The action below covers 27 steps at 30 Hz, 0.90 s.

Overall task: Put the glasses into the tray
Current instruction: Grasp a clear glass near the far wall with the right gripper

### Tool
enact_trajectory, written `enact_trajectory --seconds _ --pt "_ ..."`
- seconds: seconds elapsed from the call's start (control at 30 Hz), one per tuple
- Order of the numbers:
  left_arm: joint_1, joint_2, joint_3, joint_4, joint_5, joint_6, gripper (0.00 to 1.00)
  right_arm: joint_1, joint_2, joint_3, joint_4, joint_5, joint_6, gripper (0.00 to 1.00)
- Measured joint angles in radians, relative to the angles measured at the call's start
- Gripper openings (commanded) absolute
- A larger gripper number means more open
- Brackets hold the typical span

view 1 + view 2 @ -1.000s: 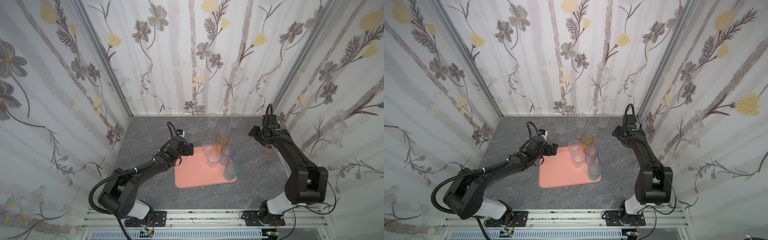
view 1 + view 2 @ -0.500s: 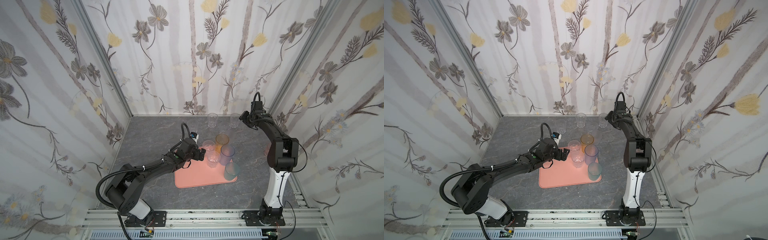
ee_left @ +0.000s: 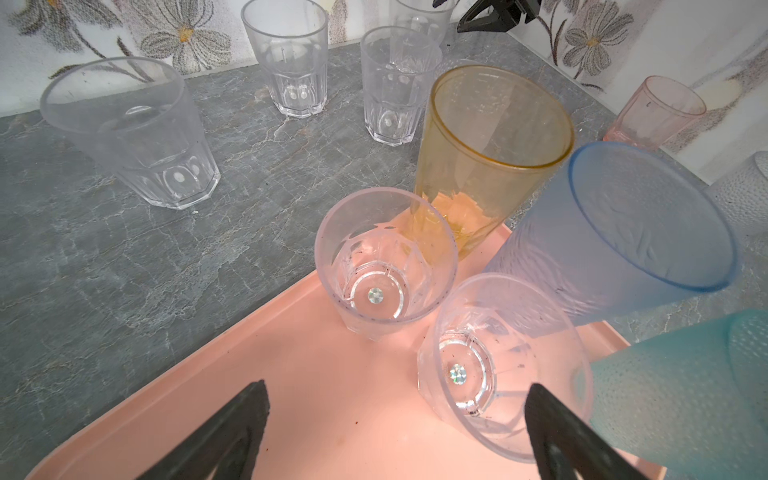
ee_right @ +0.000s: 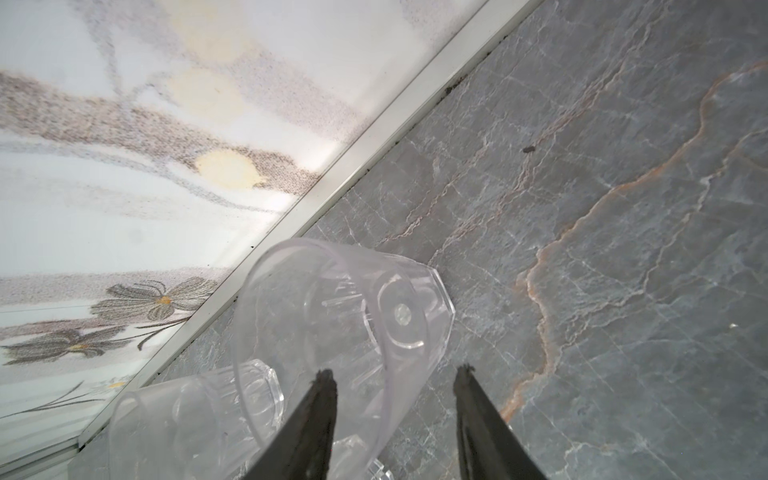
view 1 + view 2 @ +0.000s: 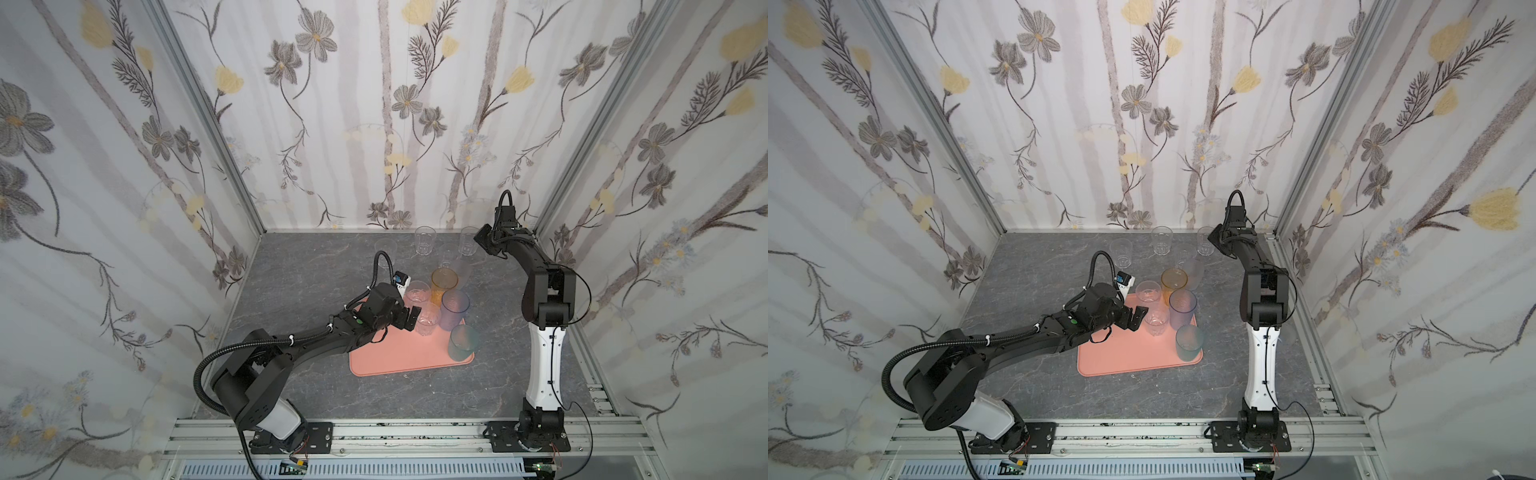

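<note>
Hovering low over the salmon-pink tray (image 5: pixel 395 357), which lies near the centre in both top views, the left gripper (image 3: pixel 397 390) has its jaws spread wide and holds nothing. One finger is right at the rim of a clear tumbler (image 3: pixel 498 365) standing on the tray, and whether they touch cannot be told. Four more glasses stand on the tray: a second clear tumbler (image 3: pixel 382 257), an amber tumbler (image 3: pixel 490 137) at the far corner, a blue-purple tumbler (image 3: pixel 623 232), and a teal tumbler (image 5: pixel 462 343) at the tray's lower right corner in the frame. Above the tray in the frame, several other clear tumblers (image 5: pixel 425 241) and a frosted tumbler (image 5: pixel 460 266) stand on the grey marbled tabletop (image 5: pixel 311 282) toward the back wall (image 5: pixel 353 166). The right gripper (image 4: pixel 395 376) is at the upper right of the tabletop, at the right-most clear tumbler (image 4: pixel 345 299). Its jaws are partly apart, one finger across the tumbler's side and the other outside it. Whether they grip it cannot be told.
</note>
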State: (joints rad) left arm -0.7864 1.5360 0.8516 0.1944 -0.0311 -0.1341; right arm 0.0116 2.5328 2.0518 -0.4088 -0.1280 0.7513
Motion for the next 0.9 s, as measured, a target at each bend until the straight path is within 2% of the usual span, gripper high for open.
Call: enact_trajectory --seconds 0.27,0.53,0.7,0.9 --pt "0.000 0.003 -0.004 0.003 -0.020 0.000 0.99 -0.009 0.038 0.018 0.018 -0.023 0.018 0.27" --pt "0.000 -0.023 -0.018 0.007 -0.052 0.003 0.99 -0.008 0.001 -0.023 -0.001 -0.022 -0.019 0.07" --pt "0.000 -0.045 -0.025 0.011 -0.067 0.003 0.99 -0.014 -0.072 -0.092 0.000 -0.004 -0.044 0.02" --pt "0.000 -0.092 -0.040 0.011 -0.091 -0.001 0.99 -0.022 -0.198 -0.211 0.000 0.005 -0.071 0.00"
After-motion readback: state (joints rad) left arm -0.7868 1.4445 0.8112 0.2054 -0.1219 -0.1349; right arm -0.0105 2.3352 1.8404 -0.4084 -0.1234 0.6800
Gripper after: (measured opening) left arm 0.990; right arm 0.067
